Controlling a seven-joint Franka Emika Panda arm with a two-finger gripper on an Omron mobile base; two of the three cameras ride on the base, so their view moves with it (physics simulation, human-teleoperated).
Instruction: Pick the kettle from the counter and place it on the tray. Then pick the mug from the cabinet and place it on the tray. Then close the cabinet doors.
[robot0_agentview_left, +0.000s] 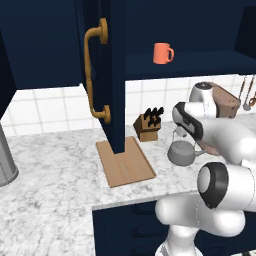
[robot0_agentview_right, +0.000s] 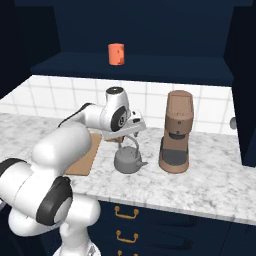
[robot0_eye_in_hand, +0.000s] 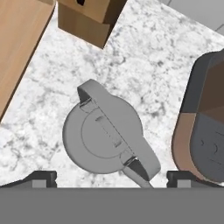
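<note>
Nothing yet done: squat grey metal kettle (robot0_eye_in_hand: 103, 134) at frame centre on the marbled desk (robot0_eye_in_hand: 144, 57), gripper (robot0_eye_in_hand: 111, 178) spread wide above it; flat wooden tray (robot0_agentview_left: 125, 162) bare, orange-red mug (robot0_agentview_left: 162, 53) shelved upper right, navy cabinet door (robot0_agentview_left: 111, 75) open.

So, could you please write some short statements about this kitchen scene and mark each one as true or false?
1. The kettle stands on the counter. True.
2. The mug is on the tray. False: it sits on the cabinet shelf.
3. The gripper is shut on the kettle's handle. False: it is open, above the kettle.
4. The knife block stands behind the tray, near the wall. True.
5. The tray carries the kettle. False: the kettle is beside it.
</note>
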